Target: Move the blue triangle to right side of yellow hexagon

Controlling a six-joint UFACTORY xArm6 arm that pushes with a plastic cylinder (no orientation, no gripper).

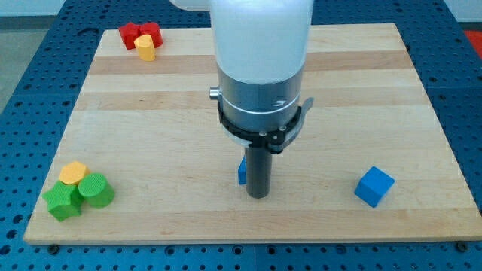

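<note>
1. The wooden surface [151, 98] spreads out on every side of my tip, which stands near its bottom-centre; the arm's white and grey body towers directly above the rod and hides the board behind it.
2. A blue cube [374, 186] sits well apart from my tip, toward the view's right, near the bottom edge.
3. Two green blocks [77, 196] lie far to the view's left of my tip, touching each other, with the yellow hexagon [73, 172] resting against their upper side.
4. Red blocks [140, 33] and a yellow block [146, 47] cluster far up and to the view's left of my tip, at the board's top corner.
5. The blue triangle [242, 172] shows only as a sliver just beside the rod, on its left flank; whether they touch cannot be told.
6. My tip [258, 196] is a bare rod with no gripper, so it holds nothing and only pushes.
7. Judged from this, the push toward the hexagon is just beginning. The next move calls for driving leftward, stopping short of the green pair, right of the hexagon.
</note>
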